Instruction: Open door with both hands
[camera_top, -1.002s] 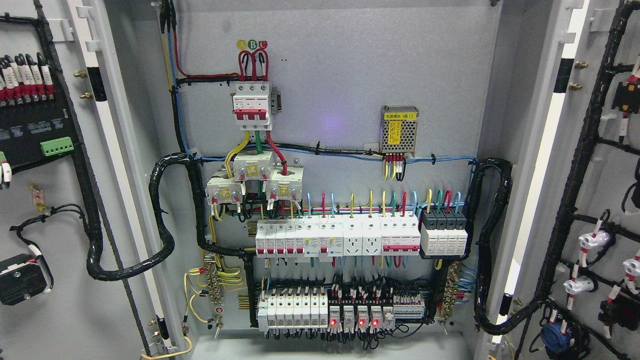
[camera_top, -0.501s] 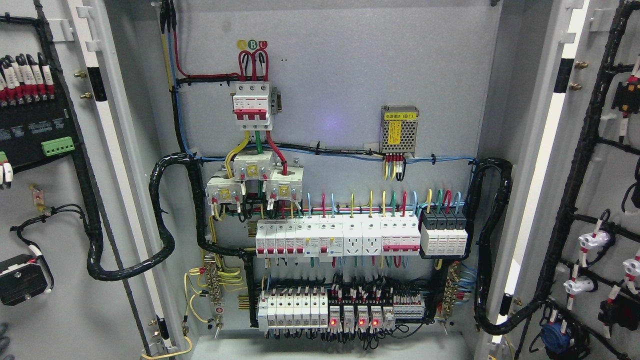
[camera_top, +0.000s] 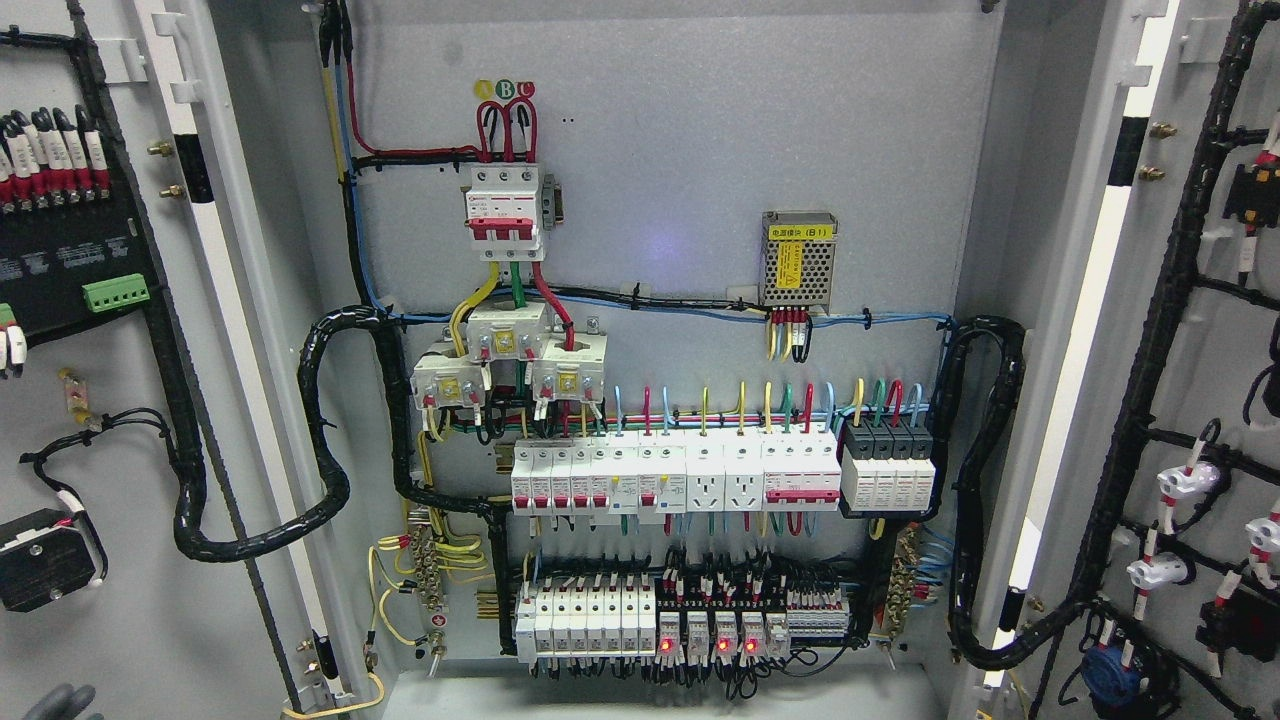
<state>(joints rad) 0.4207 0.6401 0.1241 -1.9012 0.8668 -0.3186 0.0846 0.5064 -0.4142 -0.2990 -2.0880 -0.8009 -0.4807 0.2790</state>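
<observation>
Fingertips of my left hand (camera_top: 62, 703) poke up at the bottom edge near seven o'clock; they are grey, blurred and touching nothing, and I cannot tell whether they are curled or spread. Just above them, toward nine o'clock, the left door (camera_top: 150, 600) stands swung wide, its long axis upright. The right door (camera_top: 1215, 380) at three o'clock is open too, with my right hand unseen. A second ago no fingers showed there.

A red-and-white main breaker (camera_top: 506, 212) sits high on the grey back panel (camera_top: 700, 130), a perforated metal power supply (camera_top: 798, 258) to its right; below, a row of white breakers (camera_top: 675, 478), then relays with red lights (camera_top: 708, 635)
</observation>
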